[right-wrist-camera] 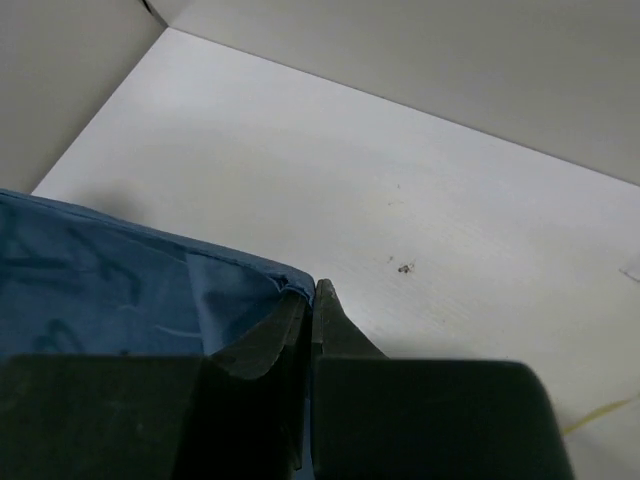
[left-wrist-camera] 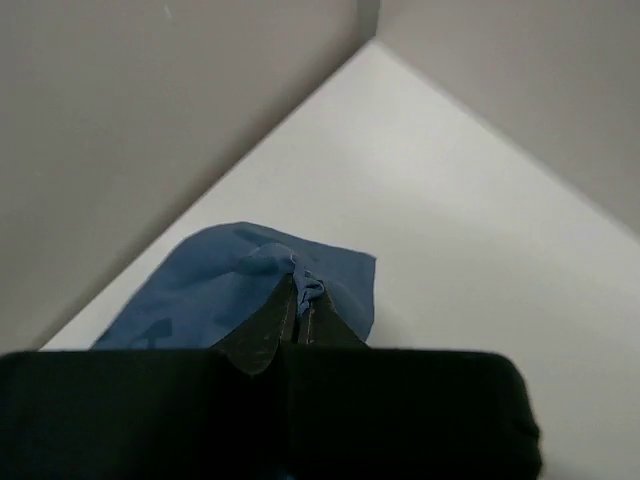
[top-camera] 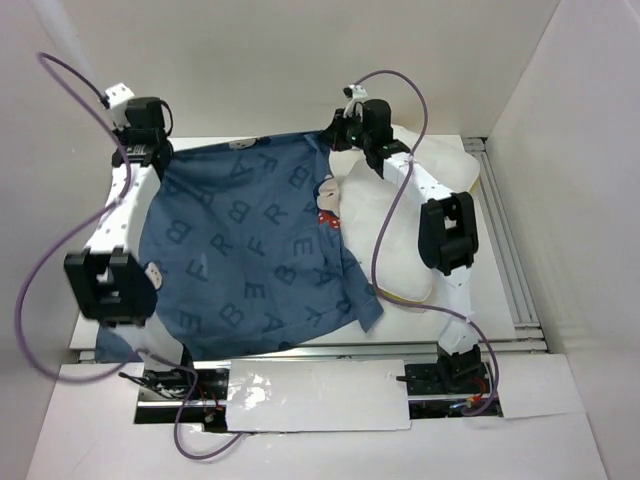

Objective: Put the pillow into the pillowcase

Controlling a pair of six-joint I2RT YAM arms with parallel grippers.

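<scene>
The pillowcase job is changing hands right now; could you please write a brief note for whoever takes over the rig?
Left gripper: jaws shut on the far left corner of the pillowcase.
Right gripper: jaws shut on the pillowcase's far edge, next to the pillow.
Pillowcase: spread out on the left. Pillow: to its right, mostly bare, its left side under the case's edge.
Done: the case is gripped at two points along its far edge. I cannot tell whether any of the pillow is inside.
Left: get the pillow fully into the pillowcase.
</scene>
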